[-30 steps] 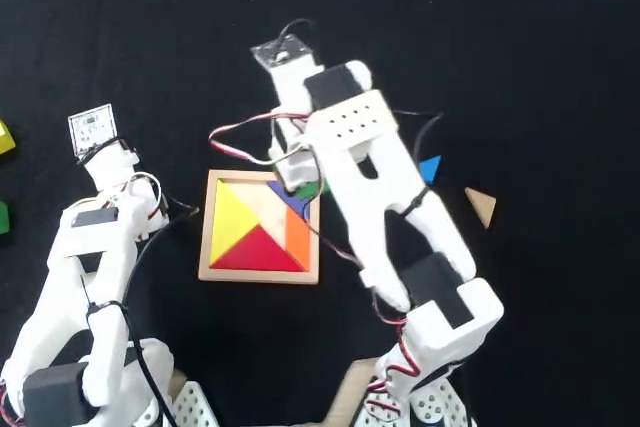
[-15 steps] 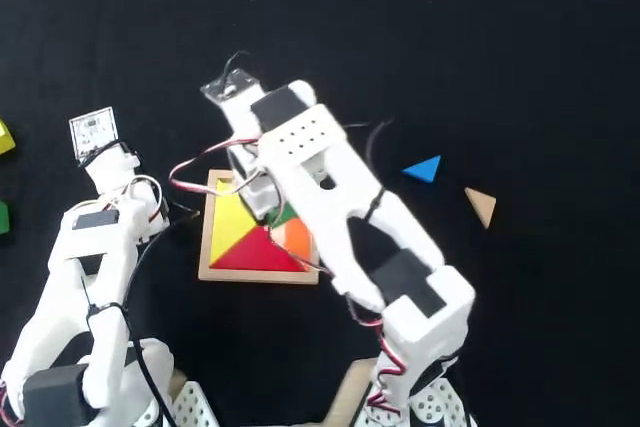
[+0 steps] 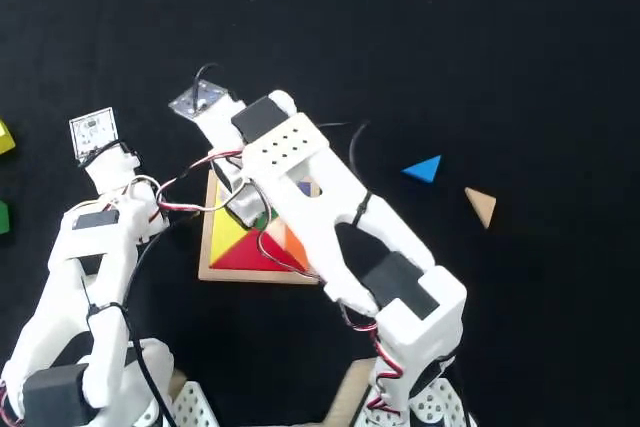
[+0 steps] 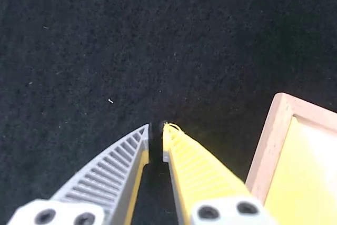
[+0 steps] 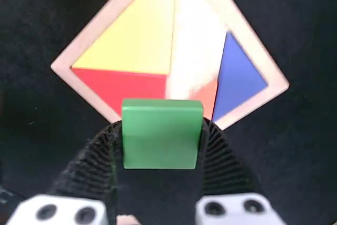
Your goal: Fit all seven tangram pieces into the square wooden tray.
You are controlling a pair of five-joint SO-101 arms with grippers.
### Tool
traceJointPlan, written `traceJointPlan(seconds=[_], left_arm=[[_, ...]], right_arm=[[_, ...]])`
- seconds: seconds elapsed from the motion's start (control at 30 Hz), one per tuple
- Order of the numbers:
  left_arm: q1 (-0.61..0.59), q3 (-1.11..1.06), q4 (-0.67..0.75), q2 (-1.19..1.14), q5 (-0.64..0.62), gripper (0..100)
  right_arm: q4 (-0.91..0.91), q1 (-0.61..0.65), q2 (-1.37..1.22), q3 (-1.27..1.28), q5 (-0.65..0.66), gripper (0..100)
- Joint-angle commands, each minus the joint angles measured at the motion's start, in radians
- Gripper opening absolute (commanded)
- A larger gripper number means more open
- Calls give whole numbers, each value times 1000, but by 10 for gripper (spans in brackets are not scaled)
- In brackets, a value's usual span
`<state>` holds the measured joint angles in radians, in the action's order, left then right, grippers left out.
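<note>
The right gripper (image 5: 161, 130) is gripping the green square (image 5: 161, 143) in its jaws above the wooden tray (image 5: 62, 67). The square needs aligning with the bare gap (image 5: 192, 51) before lowering. The left gripper (image 4: 157, 130), jaws closed, is resting at the tray's nine o'clock.

tray (image 4: 268, 146): pale wood | green piece (image 5: 161, 133): matt | table (image 4: 105, 51): black cloth

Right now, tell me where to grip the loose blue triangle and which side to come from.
Come from straight above: the blue triangle lies flat on the table, touching nothing. Probably set one finger on an edge and the other at the opposite corner, since no two edges run parallel.
</note>
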<state>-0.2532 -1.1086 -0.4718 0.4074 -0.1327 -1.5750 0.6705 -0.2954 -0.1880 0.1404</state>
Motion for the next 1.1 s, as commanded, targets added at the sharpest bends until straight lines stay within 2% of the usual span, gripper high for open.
traceJointPlan(seconds=[0.0, 0.4, 0.7, 0.87, 1.07], left_arm=[[2, 15, 15, 26, 8, 63], [2, 16, 17, 26, 8, 63], [2, 7, 49, 26, 8, 63], [2, 7, 49, 26, 8, 63], [2, 7, 49, 26, 8, 63]], right_arm=[[57, 11, 8, 31, 63, 39], [213, 9, 16, 229, 281, 39], [227, 8, 15, 211, 275, 39], [236, -32, 8, 159, 167, 39], [295, -61, 8, 150, 155, 39]])
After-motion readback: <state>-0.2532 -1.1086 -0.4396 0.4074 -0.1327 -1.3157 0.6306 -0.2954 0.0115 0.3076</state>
